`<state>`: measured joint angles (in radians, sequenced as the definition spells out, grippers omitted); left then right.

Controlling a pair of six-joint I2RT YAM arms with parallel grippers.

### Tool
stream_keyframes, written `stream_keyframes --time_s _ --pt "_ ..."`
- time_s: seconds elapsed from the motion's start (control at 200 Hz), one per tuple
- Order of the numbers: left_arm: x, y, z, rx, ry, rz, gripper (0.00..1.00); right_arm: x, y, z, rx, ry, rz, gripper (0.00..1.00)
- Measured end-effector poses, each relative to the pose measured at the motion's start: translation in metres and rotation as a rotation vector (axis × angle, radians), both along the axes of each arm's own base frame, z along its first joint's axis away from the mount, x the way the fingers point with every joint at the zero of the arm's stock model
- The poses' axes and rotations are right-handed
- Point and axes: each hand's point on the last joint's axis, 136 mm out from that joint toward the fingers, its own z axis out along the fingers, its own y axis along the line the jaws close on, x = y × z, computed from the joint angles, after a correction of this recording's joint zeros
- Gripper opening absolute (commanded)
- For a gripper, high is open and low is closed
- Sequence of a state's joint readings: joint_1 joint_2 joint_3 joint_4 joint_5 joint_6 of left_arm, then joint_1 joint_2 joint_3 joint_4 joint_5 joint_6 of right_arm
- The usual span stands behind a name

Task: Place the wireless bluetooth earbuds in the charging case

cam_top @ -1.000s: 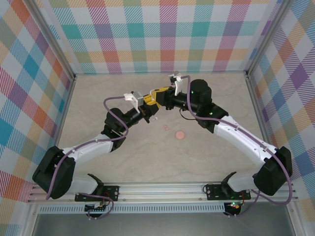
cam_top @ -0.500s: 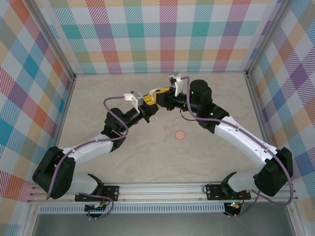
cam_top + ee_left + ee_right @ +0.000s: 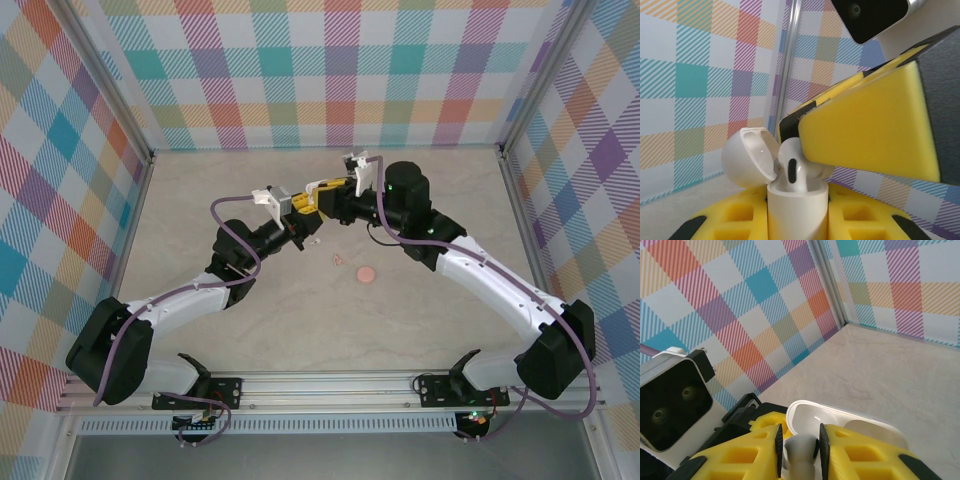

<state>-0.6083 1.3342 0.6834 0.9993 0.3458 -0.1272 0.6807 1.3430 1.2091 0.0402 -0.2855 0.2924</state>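
Charging case (image 3: 797, 212), lid open, is clamped in the left gripper (image 3: 797, 222) at bottom centre — an earbud (image 3: 791, 170) stands in it, flanked by the right gripper (image 3: 801, 445); whether that one grips it I cannot tell.

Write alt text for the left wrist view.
A white case stands upright, clamped in the left hand, its lid open and an earbud poking from it. The right hand, yellow-padded, sits over the earbud from the right.
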Motion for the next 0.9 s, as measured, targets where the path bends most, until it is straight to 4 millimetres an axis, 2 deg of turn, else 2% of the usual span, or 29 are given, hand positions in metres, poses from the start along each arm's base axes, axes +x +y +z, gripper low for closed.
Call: stream_keyframes --time_s 0.255,0.45,0.9 --pt "-0.006 -0.005 -0.002 0.004 0.01 -0.048 0.06 -0.002 -0.003 -0.005 -0.078 -0.004 0.005 0.33" --pt "-0.009 -0.006 -0.006 0.017 0.026 -0.067 0.06 -0.006 -0.005 -0.008 -0.123 -0.002 0.02 0.43" --pt "-0.014 -0.003 -0.005 0.04 0.042 -0.069 0.05 -0.015 -0.011 -0.013 -0.184 -0.001 0.029 0.47"
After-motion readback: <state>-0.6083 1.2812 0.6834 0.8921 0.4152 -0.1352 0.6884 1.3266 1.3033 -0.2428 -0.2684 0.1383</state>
